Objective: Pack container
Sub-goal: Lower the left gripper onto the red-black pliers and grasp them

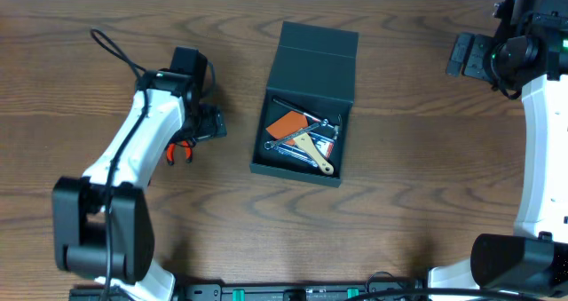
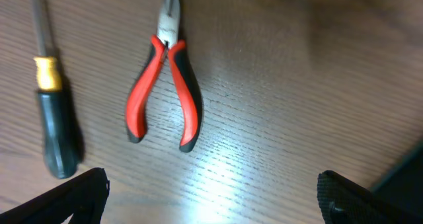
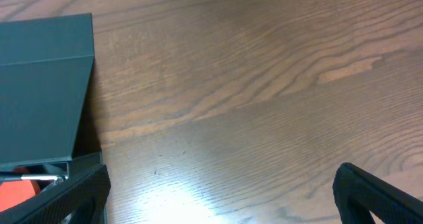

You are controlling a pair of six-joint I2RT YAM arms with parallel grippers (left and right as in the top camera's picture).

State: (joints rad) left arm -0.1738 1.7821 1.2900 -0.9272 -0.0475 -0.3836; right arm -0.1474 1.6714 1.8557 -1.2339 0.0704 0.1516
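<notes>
The dark teal container (image 1: 312, 52) stands mid-table with its flap lid folded back. Inside lie an orange piece (image 1: 287, 124), a wooden-handled tool (image 1: 314, 153) and metal wrenches. Left of the box my left gripper (image 1: 209, 122) hangs open over the wood. In the left wrist view, red-and-black pliers (image 2: 165, 85) and a black-handled screwdriver (image 2: 54, 125) lie on the table ahead of the open left gripper (image 2: 211, 191), with nothing between its fingers. My right gripper (image 1: 469, 54) is open at the far right; in its wrist view (image 3: 221, 191) the container's lid (image 3: 39, 98) shows at the left.
The pliers (image 1: 180, 150) peek out beside the left arm in the overhead view. A black cable (image 1: 115, 51) runs along the left arm. The right arm's white link (image 1: 541, 150) stands along the right edge.
</notes>
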